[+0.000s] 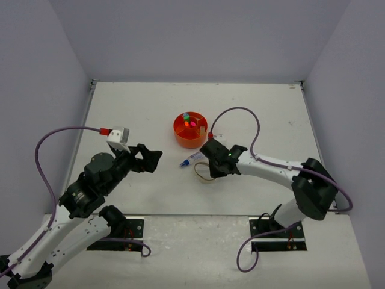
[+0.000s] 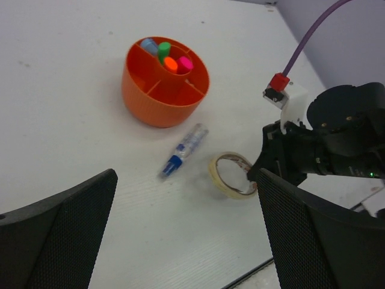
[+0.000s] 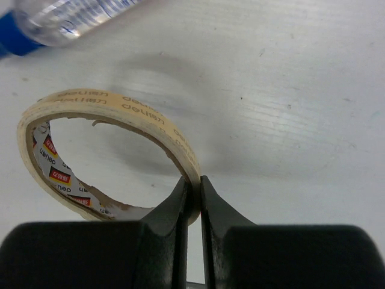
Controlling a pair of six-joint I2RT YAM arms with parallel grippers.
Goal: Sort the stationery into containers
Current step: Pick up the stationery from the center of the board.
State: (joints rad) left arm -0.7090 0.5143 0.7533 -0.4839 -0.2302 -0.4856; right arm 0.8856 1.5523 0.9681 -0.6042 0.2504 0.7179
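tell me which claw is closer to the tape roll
Right. The right claw is pinched shut on the wall of the tape roll, touching it. The left claw hangs open off to the roll's left, well apart from it.

1. A robotics lab test cell: a white table (image 1: 150,108) is boxed in on three sides by plain pale walls (image 1: 198,36)
2. Two robot arms, the left arm (image 1: 90,180) and the right arm (image 1: 271,168), rise from black base plates (image 1: 260,226) bolted at the table's near edge
3. Purple cables (image 1: 60,135) loop openly off the arms' wrists
4. The props are staged desk stationery: an orange organizer (image 2: 157,102), a pen (image 2: 183,150), a tape ring (image 3: 108,110)
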